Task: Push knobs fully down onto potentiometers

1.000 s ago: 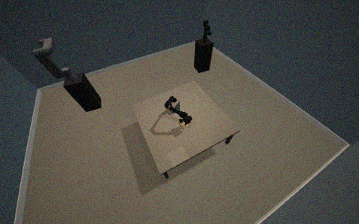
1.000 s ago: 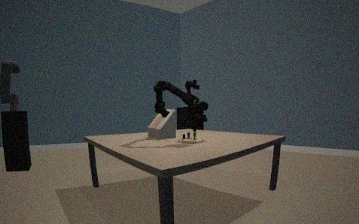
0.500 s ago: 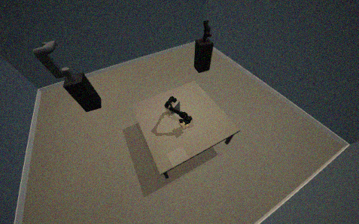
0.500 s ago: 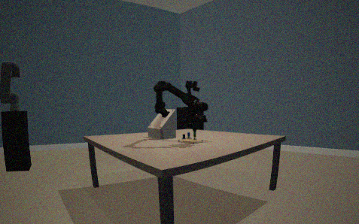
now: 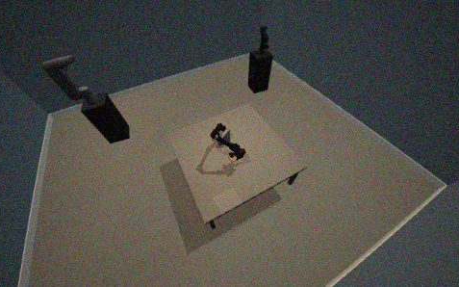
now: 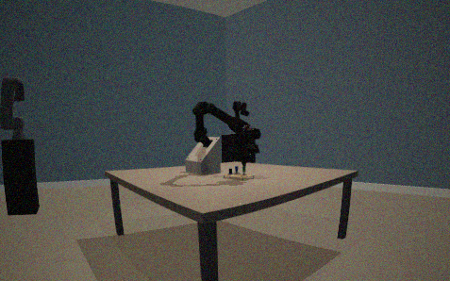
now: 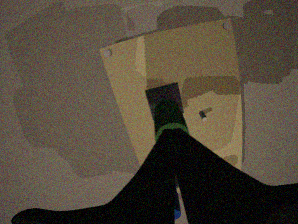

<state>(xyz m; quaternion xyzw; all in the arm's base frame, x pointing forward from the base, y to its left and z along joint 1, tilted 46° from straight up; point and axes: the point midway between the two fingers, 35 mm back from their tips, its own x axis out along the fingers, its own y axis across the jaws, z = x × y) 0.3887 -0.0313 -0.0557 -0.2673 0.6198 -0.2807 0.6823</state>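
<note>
The yellow circuit board (image 6: 231, 177) (image 7: 200, 50) stands on the table. My gripper (image 6: 244, 162) (image 7: 171, 136) is shut, with nothing seen between its fingers. Its tips are right at the top of the green knob (image 7: 171, 127), seeming to touch it. This knob stands upright over a dark square potentiometer (image 7: 161, 92). The blue knob (image 6: 236, 169) (image 7: 177, 214) stands beside it, mostly hidden by the fingers in the wrist view. A black upright part (image 6: 230, 171) stands at the board's left in the exterior view. How far each knob sits down is too small to tell.
A small dark part (image 7: 203, 115) lies on the board right of the green knob in the wrist view. Screws show at the board's corners. The arm's pale wedge base (image 6: 204, 166) stands on the table (image 5: 268, 154) behind the board. Two other arms on black pedestals stand off the table.
</note>
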